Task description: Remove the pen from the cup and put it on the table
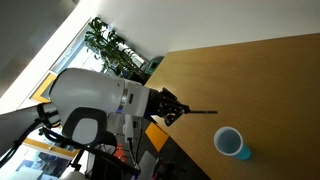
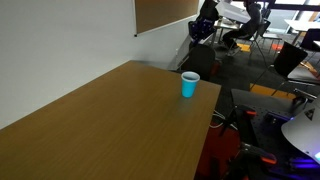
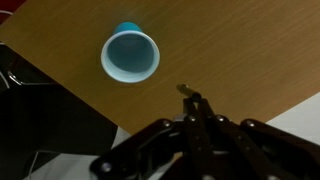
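Note:
The blue-teal cup (image 1: 230, 143) with a pale rim stands upright on the wooden table (image 1: 262, 78) near its edge. It also shows in an exterior view (image 2: 190, 85) and in the wrist view (image 3: 130, 54), where its inside looks empty. My gripper (image 1: 172, 110) is shut on the thin dark pen (image 1: 200, 112), which points down from the jaws, above the table and apart from the cup. In the wrist view the shut fingers (image 3: 195, 108) hide most of the pen; only its tip (image 3: 185, 90) shows over the table (image 3: 250, 45).
Potted plants (image 1: 115, 50) stand beyond the table's far corner. The table edge (image 2: 215, 100) runs close beside the cup. Chairs and desks (image 2: 250, 25) fill the room behind. A board (image 2: 165, 12) hangs on the wall.

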### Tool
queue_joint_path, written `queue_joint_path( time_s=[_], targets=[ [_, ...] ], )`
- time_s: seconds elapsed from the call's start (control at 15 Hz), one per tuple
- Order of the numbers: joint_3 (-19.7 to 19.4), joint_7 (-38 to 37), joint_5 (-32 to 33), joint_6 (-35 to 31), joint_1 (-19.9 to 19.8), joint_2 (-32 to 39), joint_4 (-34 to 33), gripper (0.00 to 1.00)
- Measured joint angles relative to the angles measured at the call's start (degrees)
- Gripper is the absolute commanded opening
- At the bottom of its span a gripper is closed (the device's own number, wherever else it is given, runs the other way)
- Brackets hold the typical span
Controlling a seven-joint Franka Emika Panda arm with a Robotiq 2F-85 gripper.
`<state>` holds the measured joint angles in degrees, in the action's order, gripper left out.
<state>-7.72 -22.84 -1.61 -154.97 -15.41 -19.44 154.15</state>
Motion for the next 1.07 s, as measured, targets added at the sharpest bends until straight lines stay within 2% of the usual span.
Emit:
queue_joint_path(
  time_s=[0.2, 0.33, 0.53, 0.67, 1.07],
  targets=[
    [5.04, -0.55, 1.52, -4.82, -0.03, -0.43, 2.14, 0.02],
    [9.21, -3.43, 3.87, -8.97, -0.29, -0.12, 3.73, 0.02],
    [17.52, -10.52, 9.78, -14.10, -3.56, 1.14, 5.15, 0.02],
    [24.49, -17.65, 16.54, -16.41, -8.61, 2.25, 5.13, 0.02],
    [48.86, -41.59, 37.58, -18.18, -30.77, 1.00, 4.50, 0.02]
  ],
)
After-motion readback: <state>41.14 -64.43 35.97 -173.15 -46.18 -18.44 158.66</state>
